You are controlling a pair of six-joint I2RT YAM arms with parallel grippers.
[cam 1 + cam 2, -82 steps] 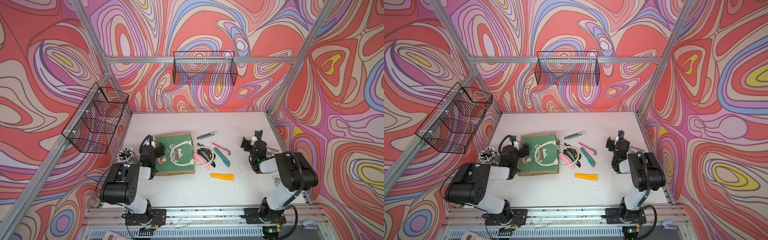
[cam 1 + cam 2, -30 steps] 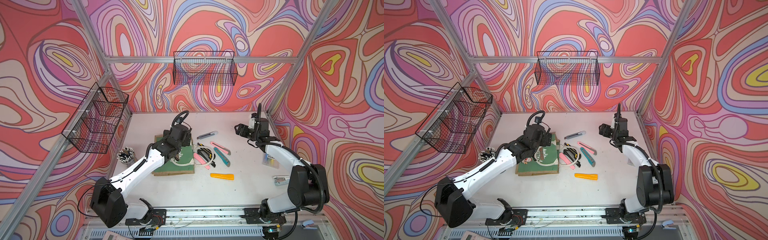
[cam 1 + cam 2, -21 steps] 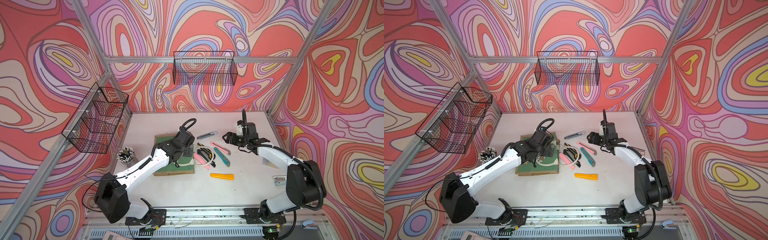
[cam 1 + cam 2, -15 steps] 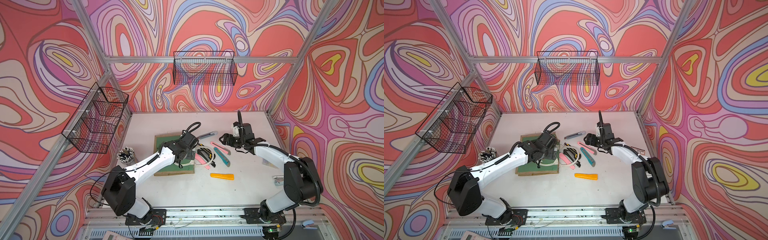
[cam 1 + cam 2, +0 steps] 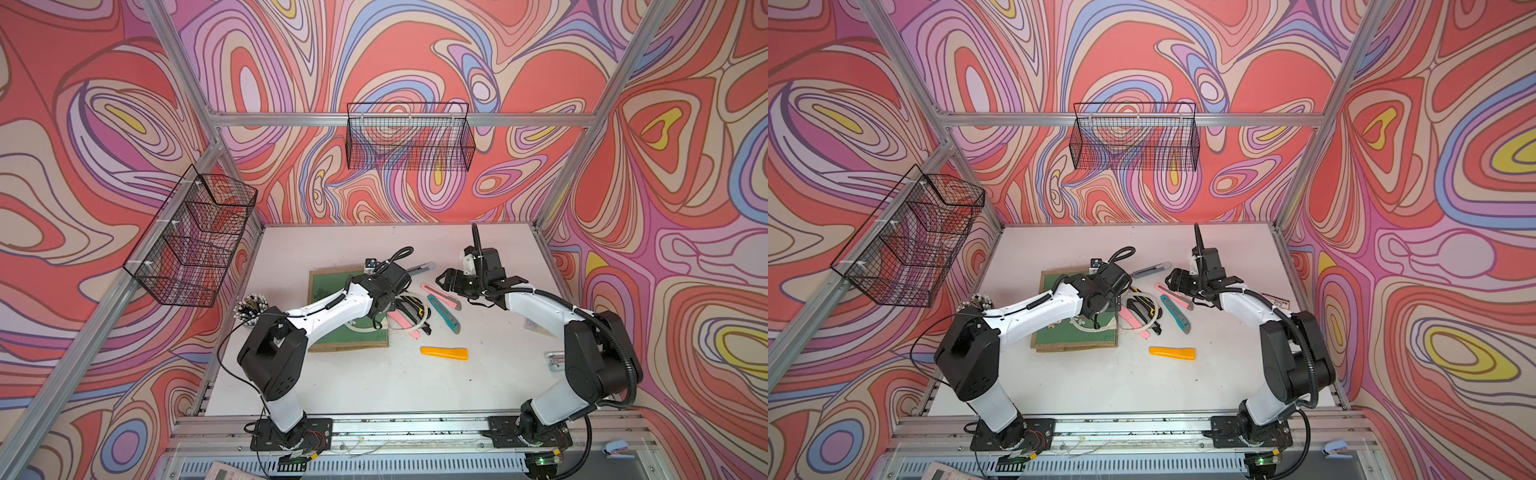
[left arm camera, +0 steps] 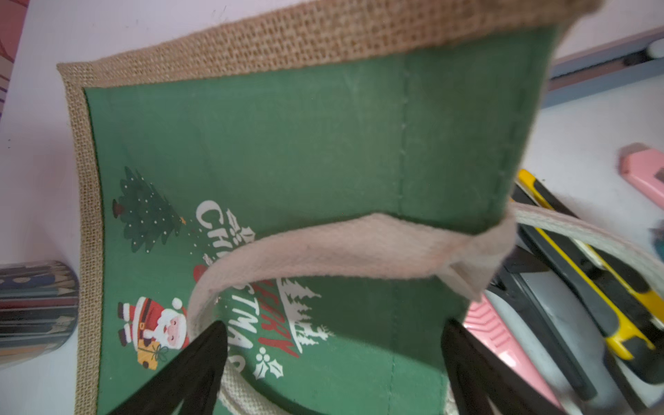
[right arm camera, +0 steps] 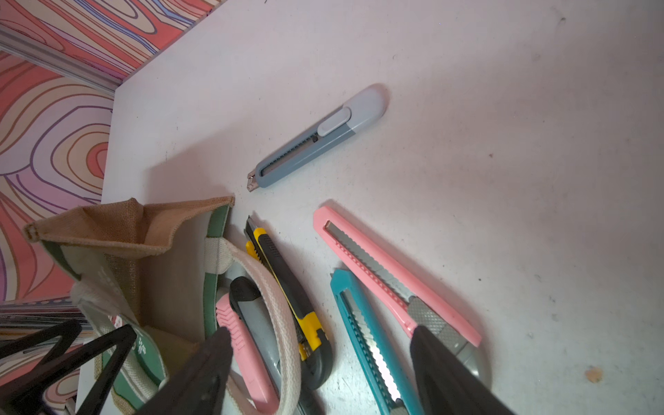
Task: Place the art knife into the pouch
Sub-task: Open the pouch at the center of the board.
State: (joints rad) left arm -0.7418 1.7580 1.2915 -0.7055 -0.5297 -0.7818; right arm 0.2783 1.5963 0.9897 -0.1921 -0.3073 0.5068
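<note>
Two arms have swung in from their folded rest; the left gripper (image 6: 330, 370), jaws spread and empty, now hangs over the pouch (image 5: 328, 286) near its white handle (image 6: 323, 251); at the pouch's 3 o'clock the pink art knife (image 5: 439, 295) lies loose on the table (image 5: 374, 374) beside a teal cutter (image 5: 444, 314), unbagged; the right gripper (image 7: 319, 370), spread too, has arrived just above it, likely the coming pick.

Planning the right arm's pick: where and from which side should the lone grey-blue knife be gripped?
Probably mid-body, fingers across the narrow width, coming straight down. The grey-blue knife lies flat on the table with bare surface along both long edges, so the fingers can straddle it.
</note>
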